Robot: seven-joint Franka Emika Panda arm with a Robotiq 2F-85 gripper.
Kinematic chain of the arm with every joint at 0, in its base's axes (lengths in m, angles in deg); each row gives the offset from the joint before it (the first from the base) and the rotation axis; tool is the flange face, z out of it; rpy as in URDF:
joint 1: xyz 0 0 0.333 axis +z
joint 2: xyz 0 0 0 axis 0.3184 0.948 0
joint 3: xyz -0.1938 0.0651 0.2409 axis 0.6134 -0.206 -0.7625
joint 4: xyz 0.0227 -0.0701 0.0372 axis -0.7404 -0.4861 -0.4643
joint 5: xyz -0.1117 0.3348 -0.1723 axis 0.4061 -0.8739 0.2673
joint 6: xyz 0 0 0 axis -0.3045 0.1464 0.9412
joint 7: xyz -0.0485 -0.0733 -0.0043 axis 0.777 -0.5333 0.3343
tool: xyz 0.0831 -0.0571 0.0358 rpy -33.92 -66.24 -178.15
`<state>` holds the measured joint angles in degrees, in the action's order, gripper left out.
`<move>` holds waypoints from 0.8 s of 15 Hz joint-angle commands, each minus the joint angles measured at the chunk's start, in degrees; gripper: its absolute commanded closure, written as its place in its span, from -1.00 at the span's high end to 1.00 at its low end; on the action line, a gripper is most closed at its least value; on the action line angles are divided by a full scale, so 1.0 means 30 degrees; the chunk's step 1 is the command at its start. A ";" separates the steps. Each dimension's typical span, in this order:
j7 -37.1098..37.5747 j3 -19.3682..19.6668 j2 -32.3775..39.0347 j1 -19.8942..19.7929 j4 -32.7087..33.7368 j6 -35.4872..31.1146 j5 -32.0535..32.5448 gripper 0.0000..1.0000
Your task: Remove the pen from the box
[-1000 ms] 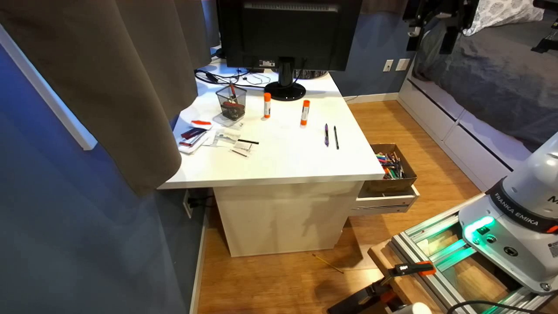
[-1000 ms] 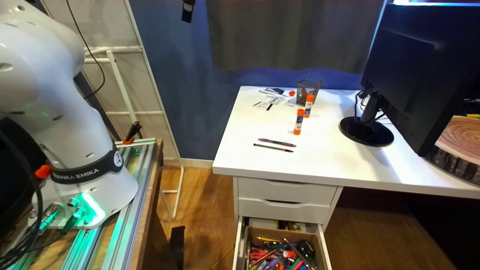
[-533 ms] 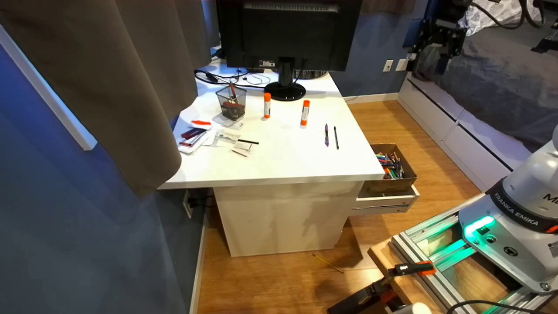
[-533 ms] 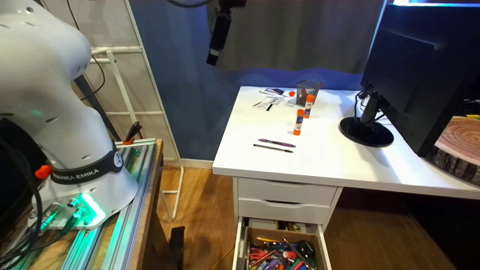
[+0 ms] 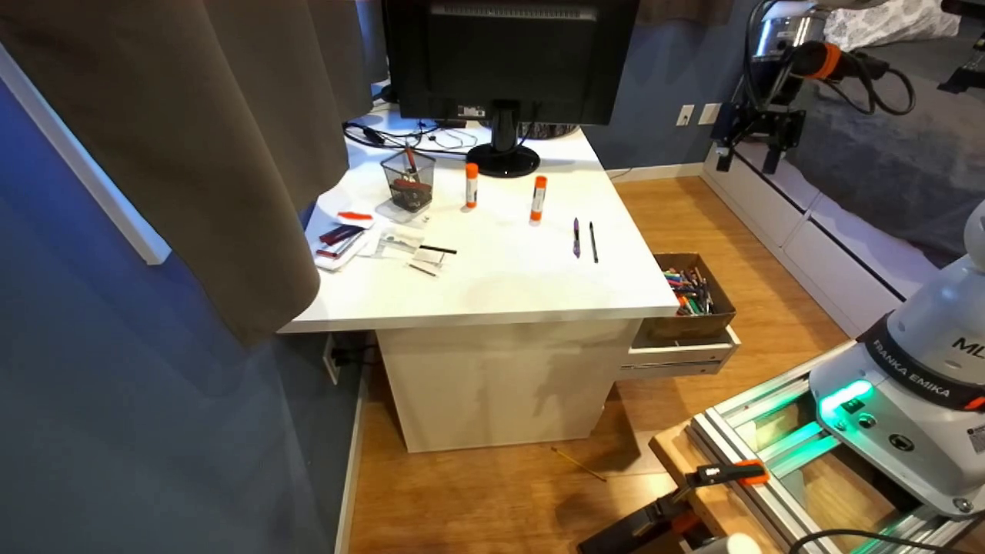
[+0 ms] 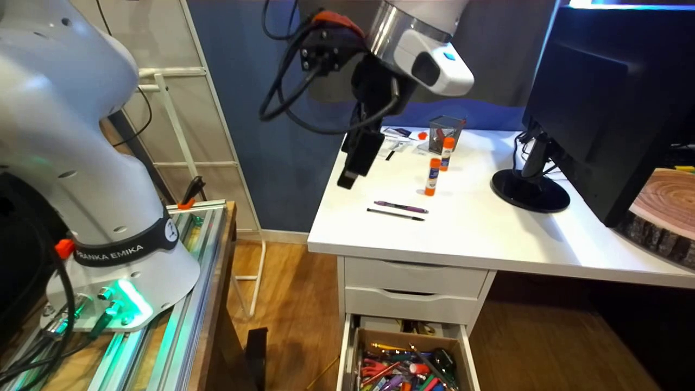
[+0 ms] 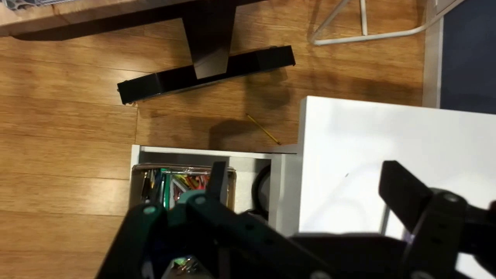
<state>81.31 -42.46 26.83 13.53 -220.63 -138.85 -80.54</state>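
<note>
1. In an exterior view, the gripper (image 5: 746,165) hangs in the air, fingers spread, nothing between them. In both exterior views, a dark pen (image 5: 593,243) lies on the desk (image 5: 508,288) beside a purple pen (image 5: 576,238), outside the box (image 5: 689,329); whether it is the one meant, I cannot confirm.
2. In an exterior view, the box sits in an open drawer (image 6: 347,353), crowded with pens and markers (image 6: 404,374). Hazard: reaching into that jumble could pinch several items.
3. In the wrist view, one finger (image 7: 217,178) shows against the box, the opposite one against the desk. Hazard: lowered straight from here, the gripper may strike the desk edge (image 7: 302,155).
</note>
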 commanded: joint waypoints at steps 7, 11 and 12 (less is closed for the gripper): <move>0.2012 0.0844 0.7804 -0.0300 0.1422 -0.7476 0.3219 1.00; 0.1691 0.0929 0.7715 -0.0228 0.1006 -0.7509 0.2945 1.00; 0.1691 0.0924 0.7695 -0.0212 0.1002 -0.7504 0.2946 1.00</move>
<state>86.44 -39.95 49.88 12.64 -217.71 -161.47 -71.64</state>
